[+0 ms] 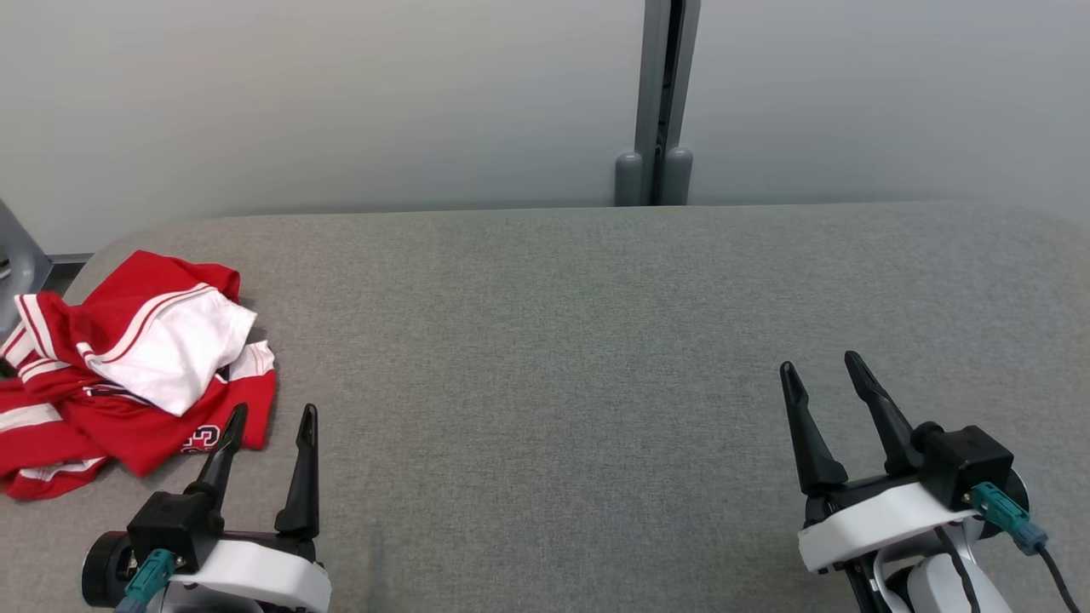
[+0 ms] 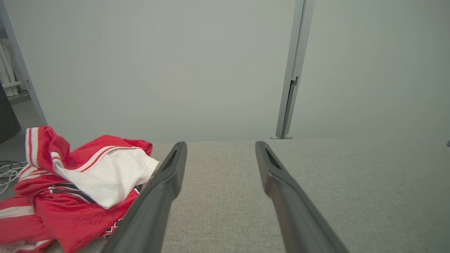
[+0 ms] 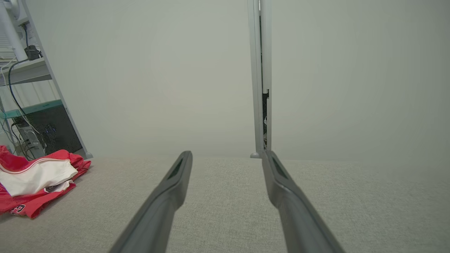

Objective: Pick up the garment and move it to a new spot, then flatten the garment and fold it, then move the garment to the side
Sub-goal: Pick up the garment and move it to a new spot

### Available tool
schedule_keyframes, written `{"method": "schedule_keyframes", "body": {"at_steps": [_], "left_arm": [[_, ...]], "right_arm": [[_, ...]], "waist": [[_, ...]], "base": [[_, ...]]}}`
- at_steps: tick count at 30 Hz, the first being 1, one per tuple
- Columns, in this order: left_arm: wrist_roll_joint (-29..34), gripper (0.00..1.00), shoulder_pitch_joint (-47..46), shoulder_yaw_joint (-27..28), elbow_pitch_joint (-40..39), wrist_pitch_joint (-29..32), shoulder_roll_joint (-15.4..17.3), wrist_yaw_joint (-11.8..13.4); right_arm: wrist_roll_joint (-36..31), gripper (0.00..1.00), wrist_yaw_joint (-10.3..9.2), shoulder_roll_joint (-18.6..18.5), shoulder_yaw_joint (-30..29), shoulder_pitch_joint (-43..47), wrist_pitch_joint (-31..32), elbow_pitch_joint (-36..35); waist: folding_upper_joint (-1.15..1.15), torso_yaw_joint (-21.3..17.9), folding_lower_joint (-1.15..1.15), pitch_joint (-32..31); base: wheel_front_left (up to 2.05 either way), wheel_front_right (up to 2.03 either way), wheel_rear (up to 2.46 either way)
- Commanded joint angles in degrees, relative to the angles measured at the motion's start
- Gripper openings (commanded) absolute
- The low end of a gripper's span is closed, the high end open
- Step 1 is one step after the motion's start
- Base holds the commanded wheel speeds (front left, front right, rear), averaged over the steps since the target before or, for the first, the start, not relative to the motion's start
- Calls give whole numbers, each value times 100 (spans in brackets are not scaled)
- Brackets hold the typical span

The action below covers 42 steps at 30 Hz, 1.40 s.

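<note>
While the red-and-white jersey [image 1: 128, 366] lies crumpled at the left edge of the frame on the grey fabric tabletop [image 1: 545, 358], the left gripper [image 1: 274, 410] hovers at lower left, fingers spread and empty, just beside its hem. The right gripper [image 1: 818, 362], at lower right, is splayed wide too, holding nothing, well apart from the jersey.

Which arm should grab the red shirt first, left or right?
Left. The left claw is open and sits right beside the crumpled shirt at the table's left end. The right claw, also open, is far across the table, so it would probably need a long reach.
</note>
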Motion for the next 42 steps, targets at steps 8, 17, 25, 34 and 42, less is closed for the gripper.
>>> {"method": "schedule_keyframes", "body": {"at_steps": [8, 17, 25, 34, 42], "left_arm": [[5, 100, -116, 105, 93, -1, 54, 51], [27, 100, -84, 86, 164, -2, 51, 94], [7, 100, -40, 178, 220, -1, 99, 155], [0, 100, -24, 193, 184, -1, 119, 198], [-62, 100, -41, 255, 156, -1, 141, 234]], "right_arm": [[86, 100, 10, -44, 83, 36, -29, 36], [172, 100, 10, -44, 211, 87, -29, 87], [251, 100, 10, -44, 332, 84, -29, 126], [361, 100, 10, -45, 453, 111, -29, 160], [408, 100, 10, -46, 528, 62, -29, 156]], "waist": [[0, 510, 0, -30], [0, 1299, 0, -120], [0, 1843, 0, -183], [0, 2228, 0, -219], [0, 2224, 0, -214]], "base": [[0, 0, 0], [0, 0, 0], [0, 0, 0], [0, 0, 0], [0, 0, 0]]}}
